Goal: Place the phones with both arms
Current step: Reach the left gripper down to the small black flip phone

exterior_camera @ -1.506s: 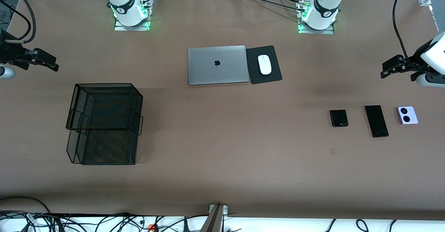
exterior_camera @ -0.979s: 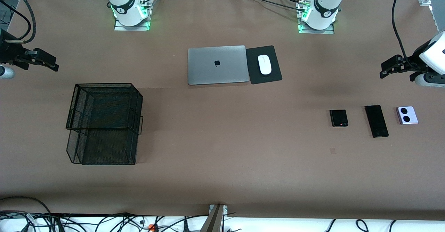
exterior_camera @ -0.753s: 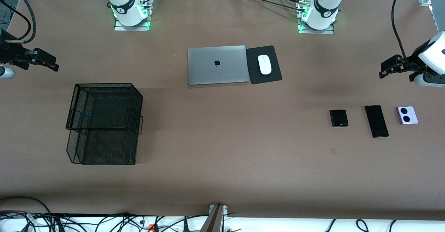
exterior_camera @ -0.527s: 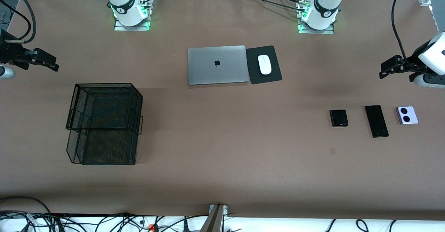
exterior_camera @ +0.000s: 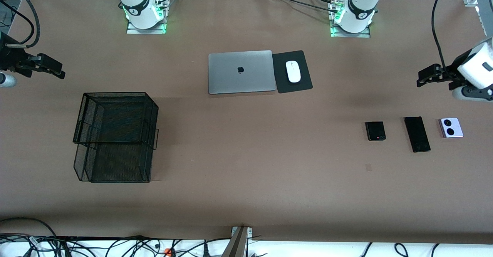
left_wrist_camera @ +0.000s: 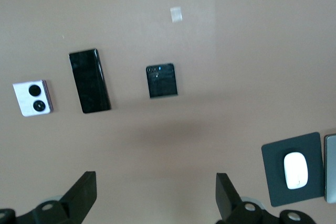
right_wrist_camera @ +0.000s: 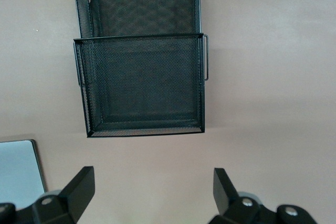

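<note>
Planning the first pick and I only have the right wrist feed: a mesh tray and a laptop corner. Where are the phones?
Observer: Three lie in a row toward the left arm's end of the table: black folded phone, long black phone, lavender-white phone.
Operator: Is the left arm holding anything?
Observer: No. The left pincer is open and empty, up over the table at that end.
Operator: What's next to the laptop?
Observer: A white mouse on a black mouse pad, on the side toward the left arm.
</note>
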`<move>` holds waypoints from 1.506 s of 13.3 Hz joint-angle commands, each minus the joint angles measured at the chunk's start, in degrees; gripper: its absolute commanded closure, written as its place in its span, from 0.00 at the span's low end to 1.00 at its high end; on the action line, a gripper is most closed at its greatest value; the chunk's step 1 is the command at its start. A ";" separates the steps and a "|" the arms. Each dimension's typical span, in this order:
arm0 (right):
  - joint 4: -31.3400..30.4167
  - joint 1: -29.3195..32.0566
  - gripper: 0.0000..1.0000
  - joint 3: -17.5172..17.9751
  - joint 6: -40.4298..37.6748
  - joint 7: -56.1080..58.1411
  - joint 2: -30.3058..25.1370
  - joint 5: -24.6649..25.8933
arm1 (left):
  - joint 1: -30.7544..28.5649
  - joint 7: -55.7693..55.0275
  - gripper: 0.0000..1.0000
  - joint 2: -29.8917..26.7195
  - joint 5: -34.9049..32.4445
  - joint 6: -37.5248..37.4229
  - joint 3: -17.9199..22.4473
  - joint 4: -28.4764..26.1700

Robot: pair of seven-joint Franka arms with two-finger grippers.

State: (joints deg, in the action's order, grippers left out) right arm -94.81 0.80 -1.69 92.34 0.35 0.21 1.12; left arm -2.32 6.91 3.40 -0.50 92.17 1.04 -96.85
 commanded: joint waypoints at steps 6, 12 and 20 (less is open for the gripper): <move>0.15 0.43 0.00 0.20 -0.59 0.35 -0.82 -0.59 | -1.98 -0.67 0.00 11.88 -3.46 9.30 0.02 -2.71; 0.15 0.43 0.00 0.37 -0.59 0.35 -0.82 -0.50 | -1.37 -3.29 0.00 15.23 -3.46 38.67 -0.42 -19.76; 0.15 0.43 0.00 0.46 -0.59 0.35 -0.82 -0.50 | -0.14 -6.38 0.00 23.75 -3.46 59.51 -0.77 -25.31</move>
State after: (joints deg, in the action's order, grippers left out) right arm -94.76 0.80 -1.64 92.34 0.35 0.21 1.12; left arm -3.30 1.98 26.10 -2.71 147.78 0.28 -120.88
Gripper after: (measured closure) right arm 0.000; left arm 0.000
